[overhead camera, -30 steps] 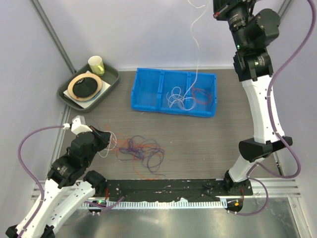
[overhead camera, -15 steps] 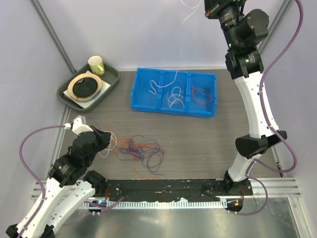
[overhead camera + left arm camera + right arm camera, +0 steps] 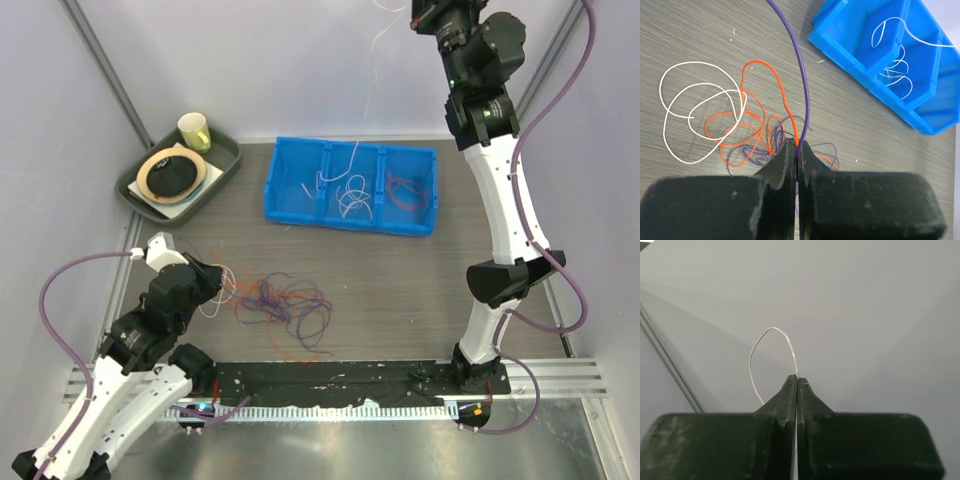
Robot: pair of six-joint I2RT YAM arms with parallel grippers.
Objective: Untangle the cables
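Observation:
A tangle of purple and orange cables point(image 3: 288, 305) lies on the table at near left, with white loops point(image 3: 226, 284) at its left edge. My left gripper point(image 3: 214, 284) sits low beside it. In the left wrist view the left gripper point(image 3: 798, 145) is shut on a purple cable point(image 3: 803, 80) that runs up out of frame, with orange cable point(image 3: 762, 100) and white loops point(image 3: 695, 107) beyond. High against the back wall, my right gripper point(image 3: 797, 377) is shut on a thin white cable point(image 3: 760, 347), and a white strand point(image 3: 377, 32) hangs below it.
A blue three-part bin point(image 3: 278, 205) stands at the back centre, with white cables point(image 3: 350, 195) in its left and middle parts and a red one point(image 3: 403, 190) at the right. A green tray point(image 3: 135, 187) at the back left holds a tape roll and a cup.
The right arm has swung left with the white cable. Its hanging end moved from the bin's right side toward the left compartment. The left arm has barely moved.

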